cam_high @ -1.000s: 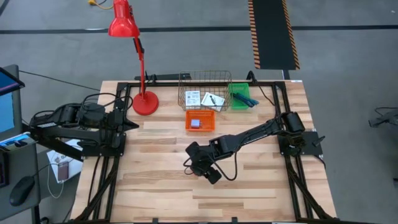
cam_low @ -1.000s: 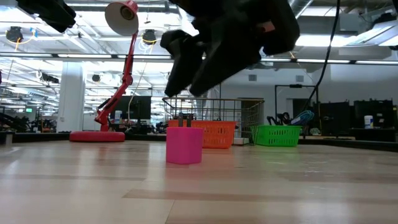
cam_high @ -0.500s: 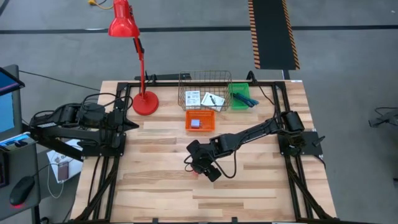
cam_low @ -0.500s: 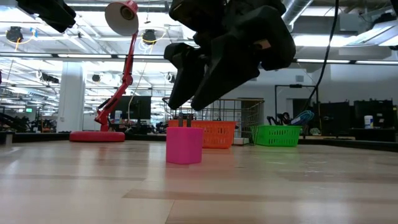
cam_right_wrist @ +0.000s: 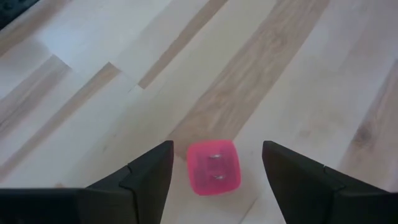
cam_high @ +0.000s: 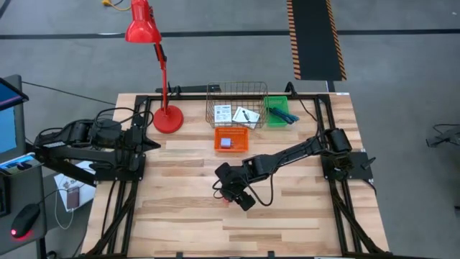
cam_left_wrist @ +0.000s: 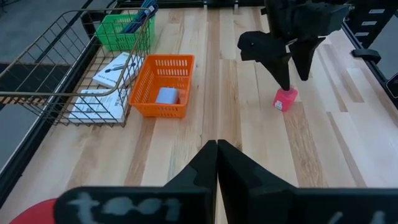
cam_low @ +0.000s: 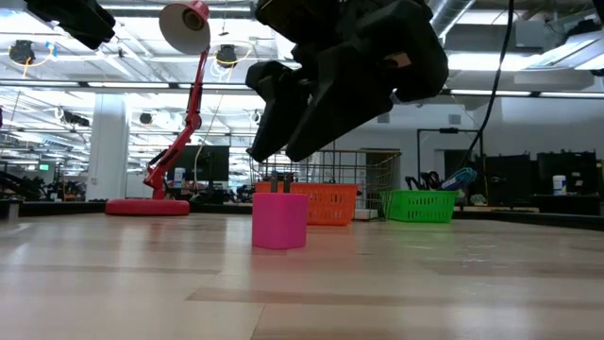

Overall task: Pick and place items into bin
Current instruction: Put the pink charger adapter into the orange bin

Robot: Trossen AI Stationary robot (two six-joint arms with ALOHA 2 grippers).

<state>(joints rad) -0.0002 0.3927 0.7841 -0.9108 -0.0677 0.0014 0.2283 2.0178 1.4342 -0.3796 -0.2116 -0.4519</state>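
Right now the right end effector [cam_right_wrist: 214,171] hangs just above the pink piece [cam_right_wrist: 214,167], a small pink block with two metal prongs on its upper face, like a plug adapter. Its two dark fingers [cam_right_wrist: 149,171] stand wide apart, one on each side of the block, gripping nothing. In the low view the pink piece [cam_low: 279,219] stands upright on the wooden counter [cam_low: 425,274] with the right end effector [cam_low: 274,142] tilted over it and clear of it. From above, the right arm reaches from its base at the counter's right edge toward the middle, and the right end effector [cam_high: 228,193] covers nearly all of the block.

At the back of the counter stand three containers in a cluster: a wire basket [cam_high: 212,97] holding two white printed cards [cam_high: 233,114], a green bin [cam_high: 272,119] with dark teal pen-like sticks [cam_high: 284,115], and an orange bin [cam_high: 219,147] in front of them holding a pale blue cube [cam_high: 227,142]. A red desk lamp [cam_high: 167,119] stands left of the wire basket.

The left end effector [cam_left_wrist: 216,149] waits at the counter's left edge with its fingers pressed together, empty.
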